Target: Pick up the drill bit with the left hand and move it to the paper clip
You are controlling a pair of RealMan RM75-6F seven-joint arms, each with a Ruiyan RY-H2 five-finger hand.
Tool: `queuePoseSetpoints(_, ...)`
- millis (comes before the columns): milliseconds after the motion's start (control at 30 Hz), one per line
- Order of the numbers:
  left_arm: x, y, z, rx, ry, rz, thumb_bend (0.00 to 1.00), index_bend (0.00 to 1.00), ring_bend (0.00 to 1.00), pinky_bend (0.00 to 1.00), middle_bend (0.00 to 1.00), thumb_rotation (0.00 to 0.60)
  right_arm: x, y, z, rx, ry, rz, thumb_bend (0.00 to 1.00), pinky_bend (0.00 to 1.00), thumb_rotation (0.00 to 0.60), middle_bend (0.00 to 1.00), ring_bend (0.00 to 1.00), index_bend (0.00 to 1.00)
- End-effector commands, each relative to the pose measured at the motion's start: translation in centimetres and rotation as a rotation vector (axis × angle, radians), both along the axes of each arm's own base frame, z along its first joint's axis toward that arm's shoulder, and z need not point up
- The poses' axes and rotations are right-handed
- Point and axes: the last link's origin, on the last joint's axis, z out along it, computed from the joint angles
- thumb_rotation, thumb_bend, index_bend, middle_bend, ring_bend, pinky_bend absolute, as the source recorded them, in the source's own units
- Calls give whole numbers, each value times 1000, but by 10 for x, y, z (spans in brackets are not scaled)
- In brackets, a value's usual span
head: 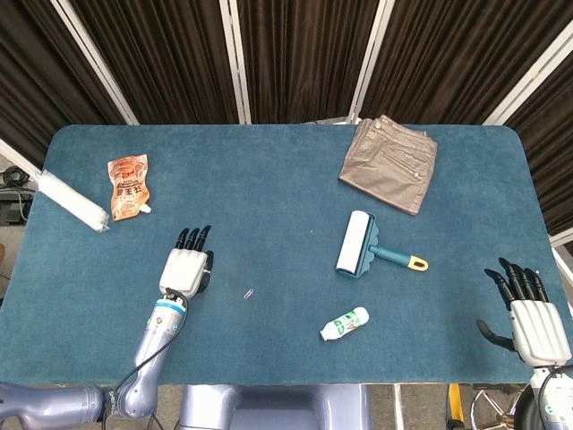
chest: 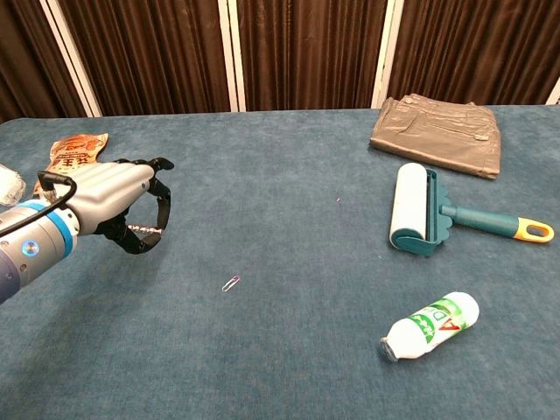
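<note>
Carry step in hand. Left hand (chest: pixel 122 206) raised off the worktop (chest: pixel 289 157), pinching the drill bit (chest: pixel 144 231) between thumb and fingers, up and to the left of the paper clip (chest: pixel 231 283). Right hand (head: pixel 528 313) idle, far right of the clip, fingers spread, holding nothing. Next, by judgement: short travel right and down, then release beside the clip.

Blue-covered table (head: pixel 269 179) with scattered items.
Folded khaki trousers (head: pixel 389 163) lie at two o'clock, lint roller (head: pixel 356 244) at three, small white bottle (head: pixel 345 323) at five, paper clip (head: pixel 248 294) at six, orange snack pouch (head: pixel 128 185) and white wrapped roll (head: pixel 71 201) at nine.
</note>
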Motion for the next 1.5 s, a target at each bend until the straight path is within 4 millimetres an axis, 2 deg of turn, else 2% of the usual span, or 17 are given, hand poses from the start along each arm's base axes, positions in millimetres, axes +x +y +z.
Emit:
queuePoseSetpoints(33, 5, 1, 7, 9, -9, -16, 446, 585, 0, 0, 0, 600, 0, 0, 0, 1, 1, 0, 157, 0, 600, 0, 0, 143)
queuePoseSetpoints(167, 12, -1, 12, 5, -50, -24, 448, 585, 0, 0, 0, 600, 0, 0, 0, 1, 2, 1, 157, 0, 600, 0, 0, 143)
queuePoseSetpoints(433, 31, -14, 14, -34, -271, 20, 447, 587, 0, 0, 0, 600, -1, 0, 0, 1, 5, -6, 156, 0, 600, 0, 0, 143)
queuePoseSetpoints(700, 39, -24, 15, -85, -455, 74, 447, 596, 0, 0, 0, 600, 0, 0, -1, 1, 6, -4, 157, 0, 600, 0, 0, 143)
queuePoseSetpoints(833, 43, -31, 11, -139, -595, 158, 447, 604, 0, 0, 0, 600, -1, 0, -1, 1, 7, -5, 158, 0, 600, 0, 0, 142)
queuePoseSetpoints(1100, 40, -38, 5, -187, -682, 228, 448, 607, 0, 0, 0, 600, 0, 0, -1, 3, 6, -6, 158, 0, 600, 0, 0, 143)
queuePoseSetpoints(1500, 39, -41, -2, -200, -710, 245, 447, 612, 0, 0, 0, 600, 0, 0, -1, 3, 6, -5, 156, 0, 600, 0, 0, 143)
